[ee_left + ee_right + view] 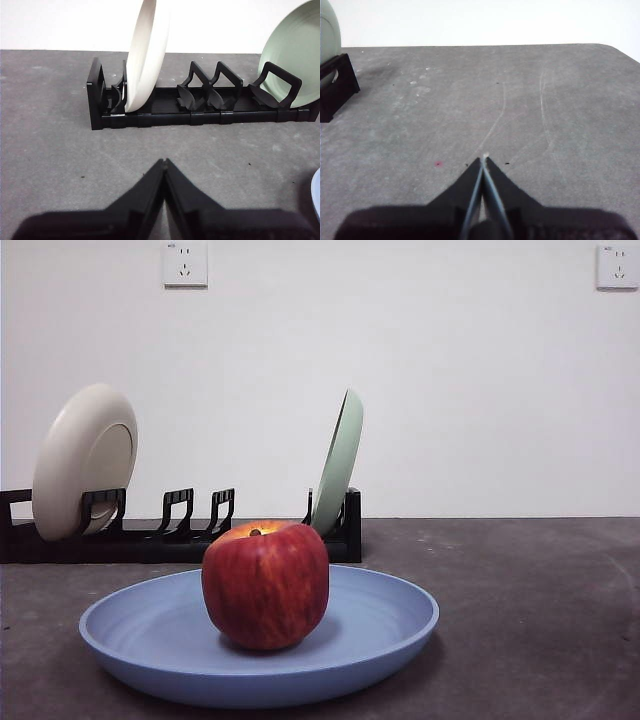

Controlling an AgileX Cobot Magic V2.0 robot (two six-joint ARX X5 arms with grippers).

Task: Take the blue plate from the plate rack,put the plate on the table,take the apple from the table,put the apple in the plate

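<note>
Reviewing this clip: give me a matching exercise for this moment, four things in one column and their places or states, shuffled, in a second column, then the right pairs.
Things
1. round deep-red apple
2. large shallow light-blue plate
3. cream-white plate
4. pale green plate

Places or states
A. standing in the low black plastic plate rack, at its left end in the front view
B. lying flat on the dark grey table
C. leaning in the rack's right end in the front view
D. resting inside the blue plate

Pairs: 1-D, 2-B, 3-A, 4-C
</note>
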